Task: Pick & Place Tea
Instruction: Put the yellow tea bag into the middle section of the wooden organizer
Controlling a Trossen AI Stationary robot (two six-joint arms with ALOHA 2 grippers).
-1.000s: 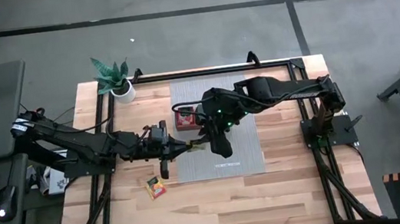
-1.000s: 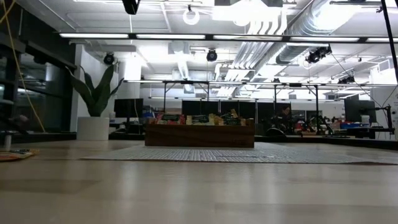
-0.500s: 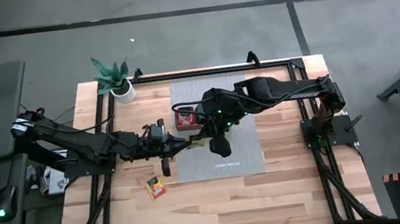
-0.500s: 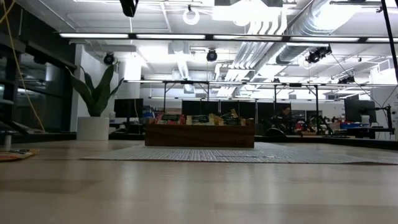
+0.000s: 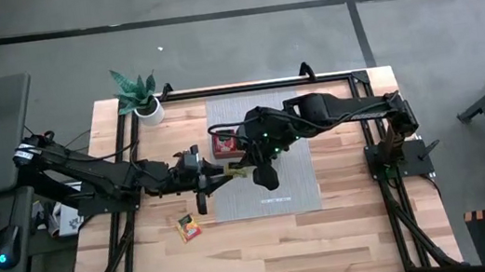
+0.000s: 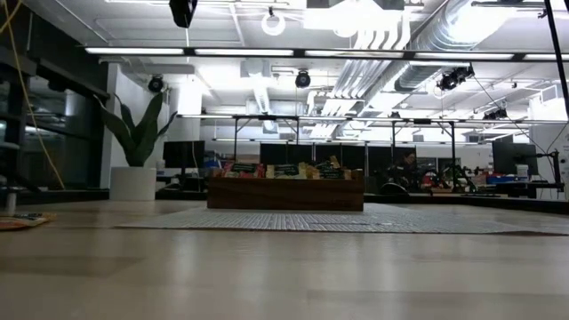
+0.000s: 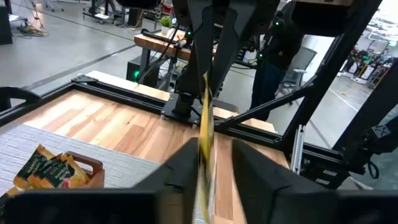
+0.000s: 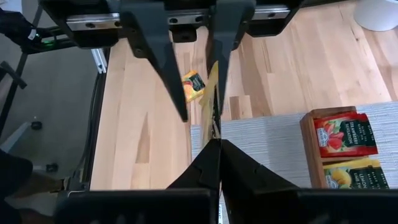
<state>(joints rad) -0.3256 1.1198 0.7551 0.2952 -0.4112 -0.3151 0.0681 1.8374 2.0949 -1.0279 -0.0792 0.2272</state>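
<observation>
A yellow tea packet (image 5: 233,169) hangs edge-on in the air above the left edge of the grey mat (image 5: 287,186), between my two grippers. My right gripper (image 8: 217,148) reaches in from the table's right and is shut on it. My left gripper (image 7: 214,177) comes level from the left and is open, one finger on each side of the packet (image 7: 205,124). The brown wooden tray (image 5: 224,144) sits on the mat with red and yellow tea packets (image 8: 342,134) inside. One more tea packet (image 5: 189,228) lies flat on the wood near the front left. My right gripper pinches the yellow packet's near edge (image 8: 215,127) between its two fingers, slanting down from the table's right side. The packet stands on edge, lifted clear of the table, and reaches away from the fingers toward my left gripper. My left gripper's fingers (image 8: 157,62) flank the packet's other end; whether one touches it I cannot tell.
A potted plant (image 5: 140,97) stands at the table's far left corner. A black metal frame (image 5: 338,75) runs along the far and side edges. Bare wood lies in front of the mat toward the near edge.
Both grippers have kept their place over the mat's left edge, with the yellow packet still between them. My left gripper's fingers have opened, and my right gripper's have shut.
</observation>
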